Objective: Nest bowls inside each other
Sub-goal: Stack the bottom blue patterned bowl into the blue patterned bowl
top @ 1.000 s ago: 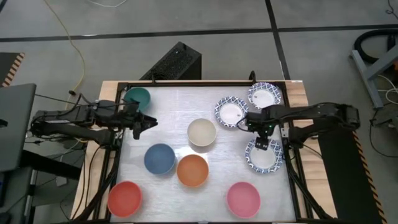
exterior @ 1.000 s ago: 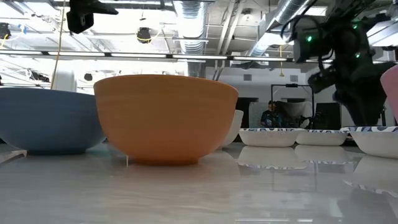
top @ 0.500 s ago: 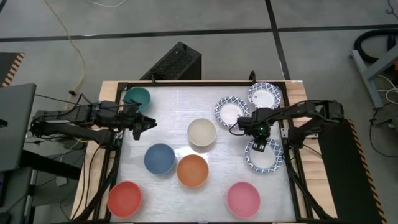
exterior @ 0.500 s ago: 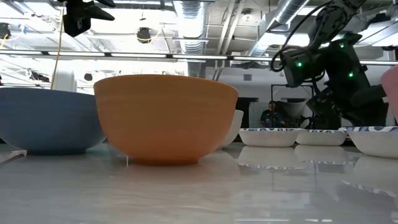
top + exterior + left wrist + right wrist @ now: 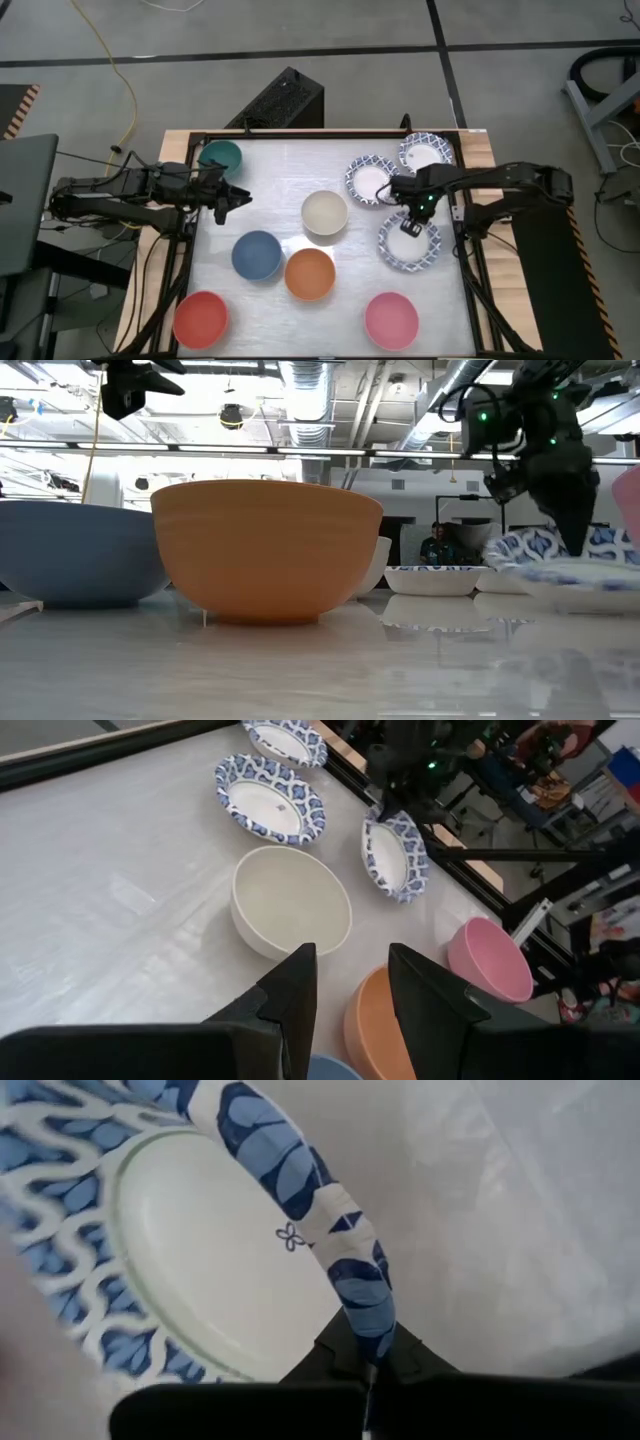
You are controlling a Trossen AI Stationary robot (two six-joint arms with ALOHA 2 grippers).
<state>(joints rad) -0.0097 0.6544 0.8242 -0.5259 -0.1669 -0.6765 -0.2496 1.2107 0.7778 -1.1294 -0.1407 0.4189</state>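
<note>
The right gripper (image 5: 411, 224) has its fingers clenched on the rim of a blue-patterned shallow bowl (image 5: 406, 243) at the desk's (image 5: 280, 180) right side, tilting it up. The left gripper (image 5: 241, 196) hovers near the teal bowl (image 5: 221, 156), fingers parted, holding nothing.

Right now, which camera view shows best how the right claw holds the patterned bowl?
The right wrist view: the patterned bowl's rim sits pinched in the right claw. The high view shows the claw over the bowl, rim hidden. The low view shows the bowl tilted. The left wrist view shows it far off.
</note>
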